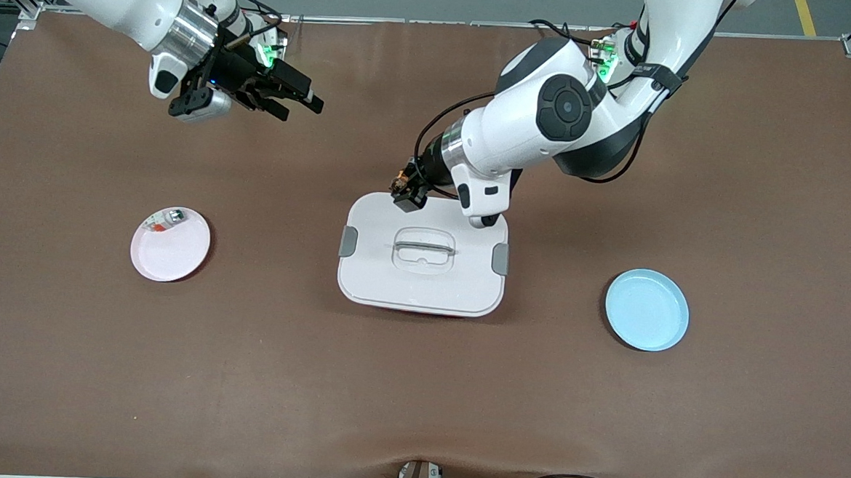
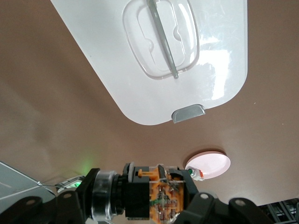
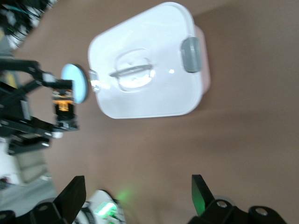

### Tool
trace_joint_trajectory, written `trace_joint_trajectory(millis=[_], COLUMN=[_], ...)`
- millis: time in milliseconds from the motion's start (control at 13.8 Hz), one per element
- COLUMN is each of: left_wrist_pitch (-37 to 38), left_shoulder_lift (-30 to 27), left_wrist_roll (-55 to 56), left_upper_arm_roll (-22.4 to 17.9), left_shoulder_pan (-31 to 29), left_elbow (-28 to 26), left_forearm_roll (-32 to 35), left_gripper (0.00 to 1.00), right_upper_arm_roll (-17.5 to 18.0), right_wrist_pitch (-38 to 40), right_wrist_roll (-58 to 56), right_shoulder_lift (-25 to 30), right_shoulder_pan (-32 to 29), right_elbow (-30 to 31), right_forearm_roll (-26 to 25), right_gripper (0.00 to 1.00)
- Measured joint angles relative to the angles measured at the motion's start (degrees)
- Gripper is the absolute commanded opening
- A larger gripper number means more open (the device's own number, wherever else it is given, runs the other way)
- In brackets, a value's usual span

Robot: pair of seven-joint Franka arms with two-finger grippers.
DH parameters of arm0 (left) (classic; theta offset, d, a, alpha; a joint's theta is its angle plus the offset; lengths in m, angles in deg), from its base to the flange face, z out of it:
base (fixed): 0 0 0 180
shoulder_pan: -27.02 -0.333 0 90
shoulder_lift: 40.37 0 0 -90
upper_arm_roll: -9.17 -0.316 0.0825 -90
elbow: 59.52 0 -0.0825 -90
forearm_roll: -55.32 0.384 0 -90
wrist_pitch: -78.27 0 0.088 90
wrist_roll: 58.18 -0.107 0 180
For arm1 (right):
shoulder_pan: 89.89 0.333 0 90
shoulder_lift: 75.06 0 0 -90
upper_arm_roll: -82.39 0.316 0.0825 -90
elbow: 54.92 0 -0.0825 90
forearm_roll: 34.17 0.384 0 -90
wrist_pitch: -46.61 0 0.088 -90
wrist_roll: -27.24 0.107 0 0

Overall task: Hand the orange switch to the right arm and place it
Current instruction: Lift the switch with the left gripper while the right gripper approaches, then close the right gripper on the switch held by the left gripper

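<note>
The orange switch (image 1: 402,189) sits clamped in my left pincer (image 1: 404,192), held in the air over the edge of the white lidded box (image 1: 423,279) that lies farthest from the front camera. In the left wrist view the switch (image 2: 159,196) shows its black body and orange face between the fingers. My right pincer (image 1: 298,101) hangs with its jaws spread wide and nothing in them, over bare bench (image 1: 417,399) toward the right arm's end. A pink plate (image 1: 170,247) carrying a small whitish piece (image 1: 168,218) lies there too. A blue plate (image 1: 646,309) lies toward the left arm's end.
</note>
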Motion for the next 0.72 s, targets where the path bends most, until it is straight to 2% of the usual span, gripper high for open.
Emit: trace_joint_trajectory(millis=[362,723], left_wrist_pitch=[-1.9,-1.9], left_shoulder_lift=[0.6,0.7], left_wrist_roll=[1.1,1.1], left_upper_arm_roll=[0.0,0.0], left_shoulder_pan=[0.1,0.1], left_elbow=[0.6,1.0], left_forearm_roll=[0.0,0.0], left_gripper=[0.00,0.00], right_upper_arm_roll=[0.8,1.1], right_wrist_pitch=[-11.2,-24.1], right_wrist_roll=[7.7,10.0], right_shoulder_lift=[-1.4,-7.7], right_shoulder_pan=[6.1,14.7], right_elbow=[1.0,1.2], right_forearm_roll=[3.4,4.7], right_gripper=[1.00,1.00])
